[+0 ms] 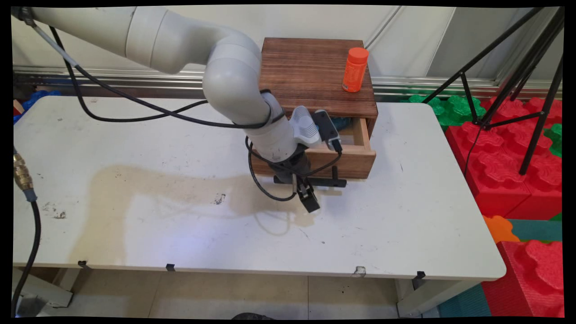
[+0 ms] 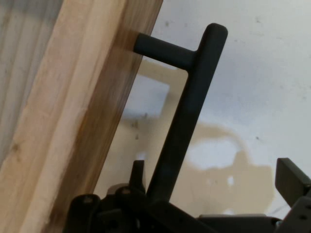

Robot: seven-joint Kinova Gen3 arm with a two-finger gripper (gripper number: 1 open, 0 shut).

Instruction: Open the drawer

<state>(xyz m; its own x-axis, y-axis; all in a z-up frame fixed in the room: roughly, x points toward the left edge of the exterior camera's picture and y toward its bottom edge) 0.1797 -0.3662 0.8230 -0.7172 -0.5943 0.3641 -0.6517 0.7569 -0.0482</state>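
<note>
White counter (image 1: 405,216) beneath my end effector (image 1: 307,194). Wooden drawer box (image 1: 315,76) behind it, drawer (image 1: 346,157) pulled partly out. Orange bottle (image 1: 355,69) atop the box, well beyond. Black bar handle (image 2: 187,116) between my parted fingers (image 2: 291,179); grip unconfirmed.

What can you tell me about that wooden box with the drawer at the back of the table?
The box is dark, stained wood with a streaky grain, standing at the table's far edge. Its drawer, of paler wood inside, is pulled partly open; something bluish lies in it, too hidden to name. A black bar handle stands off the drawer front on posts. An orange bottle stands upright on the box's top, near its right side. The hand is at the handle, with one finger well off to the side.
</note>
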